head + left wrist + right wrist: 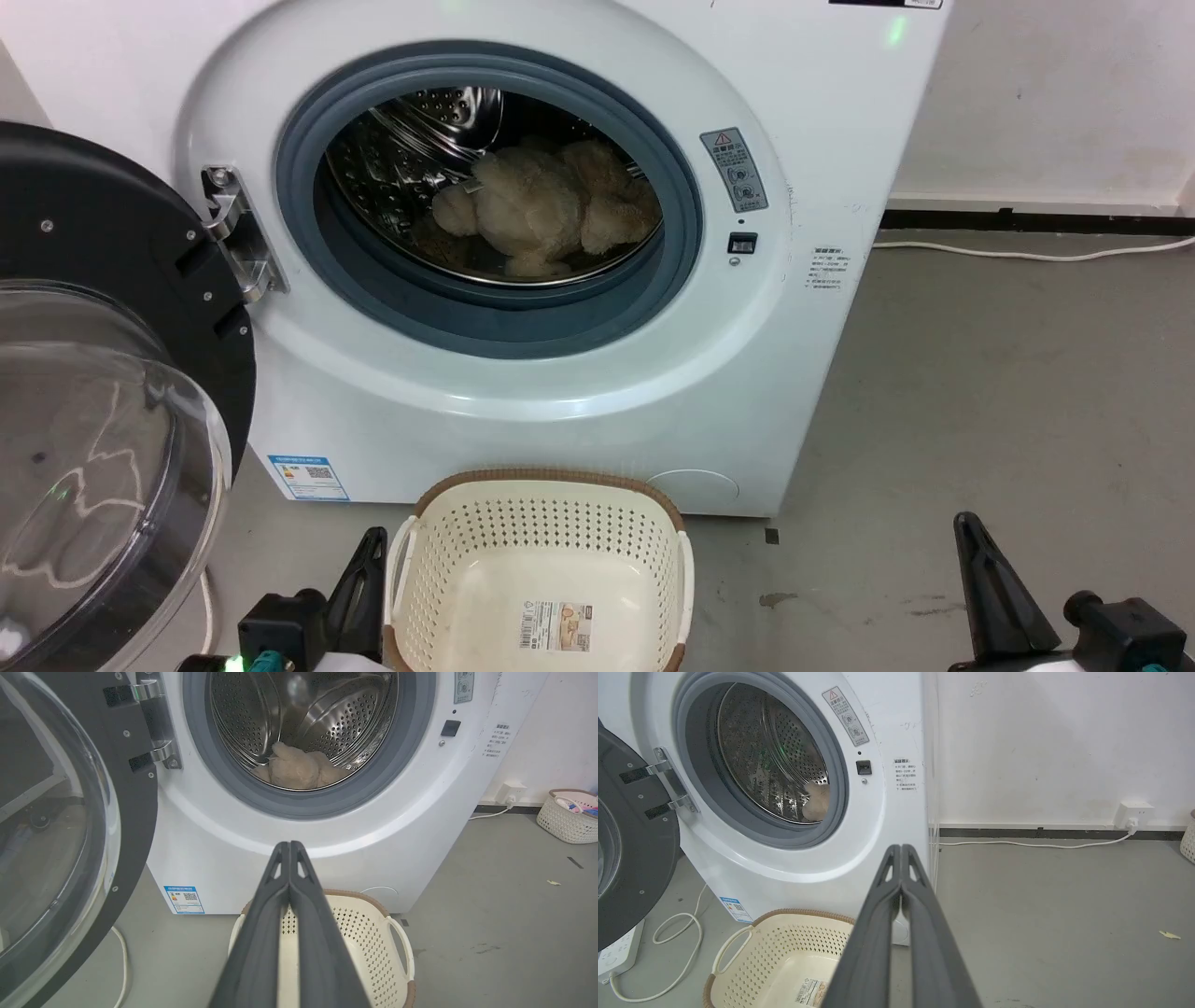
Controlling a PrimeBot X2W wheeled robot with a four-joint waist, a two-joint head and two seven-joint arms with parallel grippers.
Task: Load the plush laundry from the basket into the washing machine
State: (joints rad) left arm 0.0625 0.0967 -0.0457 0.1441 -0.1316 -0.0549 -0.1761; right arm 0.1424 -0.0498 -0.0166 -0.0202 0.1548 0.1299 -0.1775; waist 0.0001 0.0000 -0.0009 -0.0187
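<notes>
The cream-beige plush laundry [546, 210] lies inside the steel drum of the white washing machine [822, 121], whose black-framed bubble door [103, 392] hangs wide open at the left. The plush [299, 767] rests low in the drum, and a lobe of the plush [816, 802] peeks past the grey ring. The perforated basket [644, 537] stands on the floor before the washer with just its label sticker inside. My left gripper [289, 845] is shut and holds nothing, above the basket [364, 938]. Right of the basket [775, 947], my right gripper [901, 848] is shut, holding nothing.
A second white basket [567, 814] with coloured items stands by the wall at the right. A white cable [1036, 844] runs along the skirting to a wall socket [1134, 812]. A power strip [616, 952] and looped cord [677, 947] lie under the open door. Grey floor stretches to the right.
</notes>
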